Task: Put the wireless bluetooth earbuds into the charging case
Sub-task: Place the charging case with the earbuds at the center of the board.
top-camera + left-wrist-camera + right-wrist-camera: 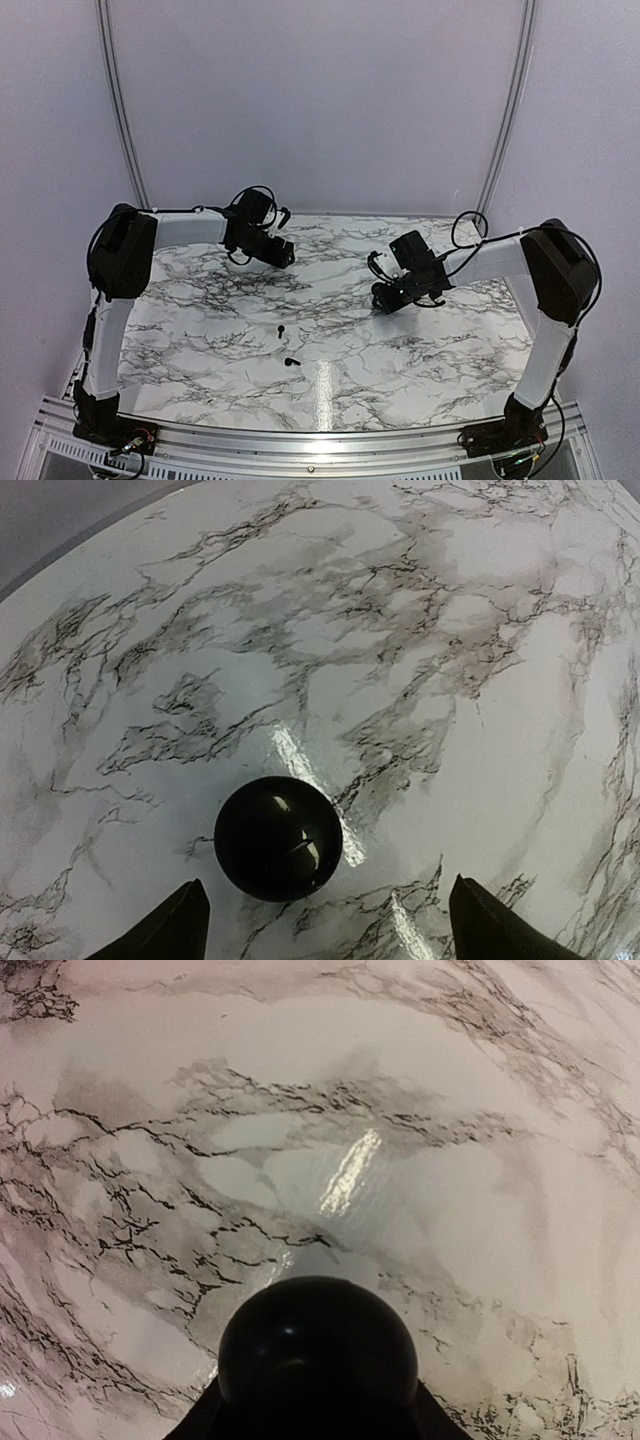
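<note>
Two tiny black earbuds lie on the marble table, one (pixel 281 328) near the middle and one (pixel 292 362) just nearer the front. My left gripper (pixel 283 254) (pixel 325 910) is open at the back left. A glossy black round disc (pixel 278 838) lies on the table just ahead of its spread fingers (pixel 175 925), nearer the left one and untouched. My right gripper (pixel 384 297) (pixel 317 1422) is at the right middle, shut on a black rounded pebble-like case (pixel 317 1355) that fills the space between its fingers. Neither wrist view shows the earbuds.
The marble tabletop (pixel 200 330) ends at a metal rail (pixel 300 440) at the front and pale walls behind and to both sides. Cables loop off both wrists.
</note>
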You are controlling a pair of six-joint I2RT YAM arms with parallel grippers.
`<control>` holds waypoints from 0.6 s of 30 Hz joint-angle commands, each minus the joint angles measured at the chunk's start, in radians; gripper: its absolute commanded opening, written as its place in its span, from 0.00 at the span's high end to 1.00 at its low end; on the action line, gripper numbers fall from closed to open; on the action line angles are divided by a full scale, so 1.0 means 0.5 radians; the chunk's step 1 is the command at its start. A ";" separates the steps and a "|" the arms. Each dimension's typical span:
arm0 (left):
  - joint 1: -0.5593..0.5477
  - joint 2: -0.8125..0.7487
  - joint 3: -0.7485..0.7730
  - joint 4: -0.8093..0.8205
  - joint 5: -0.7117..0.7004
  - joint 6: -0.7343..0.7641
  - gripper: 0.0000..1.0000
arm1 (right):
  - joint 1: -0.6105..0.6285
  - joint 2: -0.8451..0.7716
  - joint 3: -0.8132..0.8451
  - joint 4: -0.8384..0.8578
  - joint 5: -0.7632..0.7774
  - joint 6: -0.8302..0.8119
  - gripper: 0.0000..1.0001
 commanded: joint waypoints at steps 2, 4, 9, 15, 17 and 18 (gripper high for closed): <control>0.020 0.131 0.194 -0.139 -0.059 0.014 0.15 | -0.011 0.025 0.080 -0.016 -0.006 -0.020 0.68; 0.021 0.180 0.264 -0.175 -0.050 0.015 0.17 | -0.011 0.026 0.083 -0.018 -0.007 -0.021 0.67; 0.028 0.291 0.395 -0.244 -0.067 0.021 0.22 | -0.012 0.021 0.077 -0.012 -0.003 -0.020 0.63; 0.033 0.338 0.453 -0.281 -0.075 0.025 0.26 | -0.010 0.031 0.078 -0.021 -0.007 -0.020 0.58; 0.033 0.353 0.474 -0.294 -0.085 0.025 0.26 | -0.010 0.026 0.072 -0.017 -0.009 -0.021 0.55; 0.033 0.362 0.486 -0.300 -0.087 0.025 0.26 | -0.010 0.022 0.068 -0.013 -0.009 -0.021 0.52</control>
